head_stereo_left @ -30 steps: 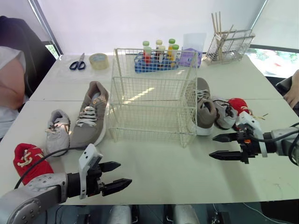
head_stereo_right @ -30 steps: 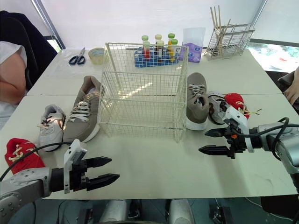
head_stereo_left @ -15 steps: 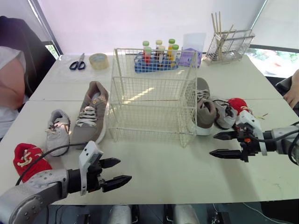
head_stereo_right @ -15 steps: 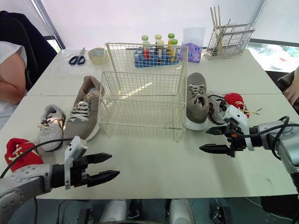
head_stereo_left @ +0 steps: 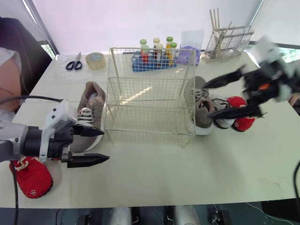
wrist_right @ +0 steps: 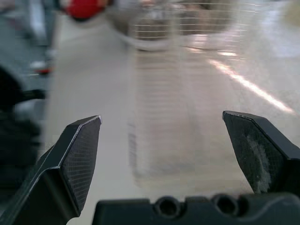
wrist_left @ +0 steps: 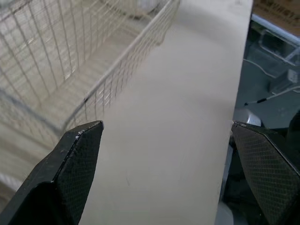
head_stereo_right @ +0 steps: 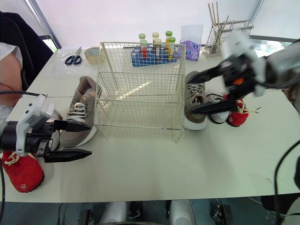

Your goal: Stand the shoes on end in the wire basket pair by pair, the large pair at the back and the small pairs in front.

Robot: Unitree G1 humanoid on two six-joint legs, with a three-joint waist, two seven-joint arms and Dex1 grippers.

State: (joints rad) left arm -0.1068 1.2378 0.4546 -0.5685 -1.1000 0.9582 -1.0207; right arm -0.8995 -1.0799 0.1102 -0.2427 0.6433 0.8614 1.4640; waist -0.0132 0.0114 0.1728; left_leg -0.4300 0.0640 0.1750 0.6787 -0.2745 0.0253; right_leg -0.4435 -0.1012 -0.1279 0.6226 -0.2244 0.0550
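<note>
The empty wire basket (head_stereo_left: 150, 93) stands mid-table. Left of it lie a large taupe shoe (head_stereo_left: 89, 105) and, near the front edge, a small red shoe (head_stereo_left: 30, 176). A small grey shoe (head_stereo_right: 55, 138) is mostly hidden behind my left arm. My left gripper (head_stereo_left: 105, 146) is open, raised over the table just in front of the taupe shoe, pointing right. Right of the basket lie the other large taupe shoe (head_stereo_left: 202, 115), a small grey shoe (head_stereo_left: 224, 119) and a red shoe (head_stereo_left: 241, 117). My right gripper (head_stereo_left: 206, 100) is open, raised over these shoes, pointing at the basket's right side.
At the back stand scissors (head_stereo_left: 74, 62), a tape roll (head_stereo_left: 95, 60), a blue rack of bottles (head_stereo_left: 154, 54), a purple pack (head_stereo_left: 190, 51) and a wire rack with sticks (head_stereo_left: 229, 40). A person sits at the left edge (head_stereo_left: 7, 89).
The camera has shifted. My right arm rose off the table and swung left over the right-hand shoes. My left gripper moved away from the front edge toward the left shoes. Both stay open.
</note>
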